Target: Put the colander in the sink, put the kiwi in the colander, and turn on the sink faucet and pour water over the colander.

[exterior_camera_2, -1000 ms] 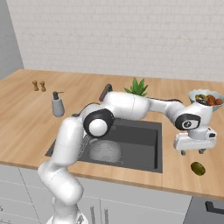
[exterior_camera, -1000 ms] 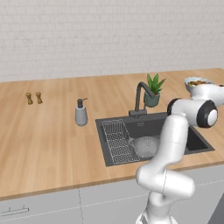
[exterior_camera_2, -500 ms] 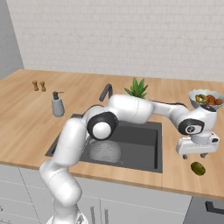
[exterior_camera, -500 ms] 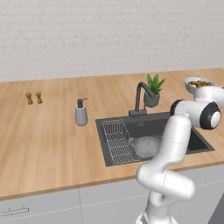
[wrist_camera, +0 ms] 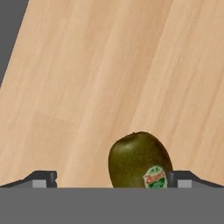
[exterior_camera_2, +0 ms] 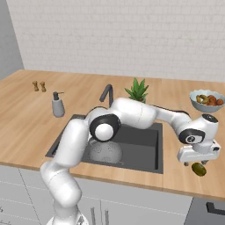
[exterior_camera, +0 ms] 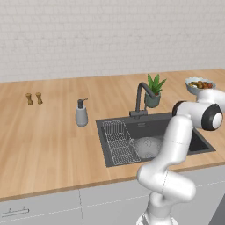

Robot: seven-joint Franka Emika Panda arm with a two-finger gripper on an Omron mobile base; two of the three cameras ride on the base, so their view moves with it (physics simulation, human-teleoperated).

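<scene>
The pale grey colander point(exterior_camera: 147, 147) point(exterior_camera_2: 105, 152) sits inside the dark sink point(exterior_camera: 197, 141) point(exterior_camera_2: 141, 145), right of the wire rack. The dark faucet point(exterior_camera: 141, 94) point(exterior_camera_2: 107, 93) arches over the sink's back edge. The olive-brown kiwi point(exterior_camera_2: 199, 169) point(wrist_camera: 140, 159) lies on the wooden counter right of the sink, near the front edge. My gripper point(exterior_camera_2: 197, 164) point(wrist_camera: 113, 181) hangs open straight over the kiwi. In the hand view the fruit lies between the two fingertips point(wrist_camera: 44, 178), closer to the right one, and neither touches it.
A pale bowl of mixed fruit point(exterior_camera_2: 207, 100) point(exterior_camera: 200, 84) stands behind the kiwi. A potted plant point(exterior_camera_2: 137, 90) is beside the faucet. A soap dispenser point(exterior_camera_2: 57, 105) and two small shakers point(exterior_camera: 34, 98) stand left of the sink. A wire rack point(exterior_camera: 116, 140) fills the sink's left part.
The hand has come down and slightly to the right over the kiwi, jaws staying wide. The colander and kiwi have not moved.
</scene>
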